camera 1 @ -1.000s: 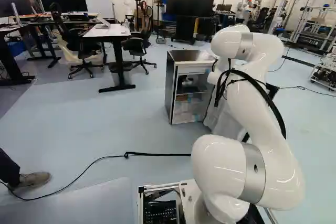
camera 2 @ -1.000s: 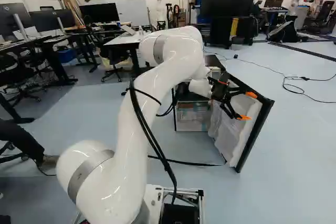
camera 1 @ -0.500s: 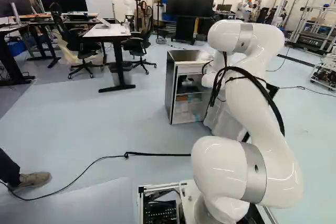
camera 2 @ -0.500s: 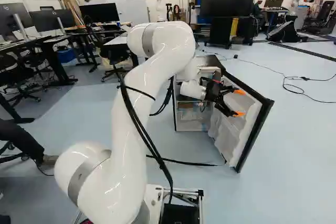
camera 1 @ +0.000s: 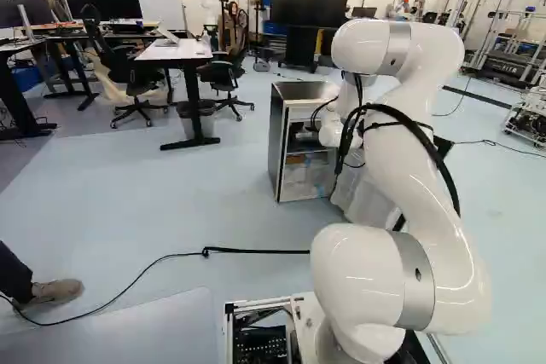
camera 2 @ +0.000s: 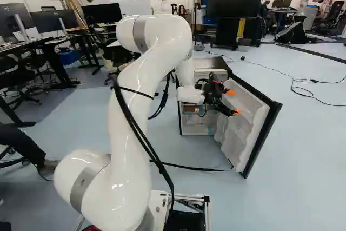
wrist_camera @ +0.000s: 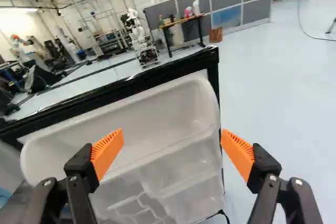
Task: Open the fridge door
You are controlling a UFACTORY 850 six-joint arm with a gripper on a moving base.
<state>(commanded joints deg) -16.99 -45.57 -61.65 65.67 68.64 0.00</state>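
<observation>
Holding black two-finger gripper (wrist_camera: 171, 131) w/ orange pads (wrist_camera: 107, 153) spread, facing white-lined, black-framed fridge door (camera 2: 246, 125), swung wide from boxy grey fridge cabinet (camera 1: 275, 147). Could snag moulded shelves (wrist_camera: 157, 103) if backing off too close, prob. dragging door twd shut.

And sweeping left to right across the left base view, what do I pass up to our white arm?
Wide black monitor → white-topped desk with black legs → black wheeled office chair at its right → silver-topped fridge with black side → white arm.
</observation>
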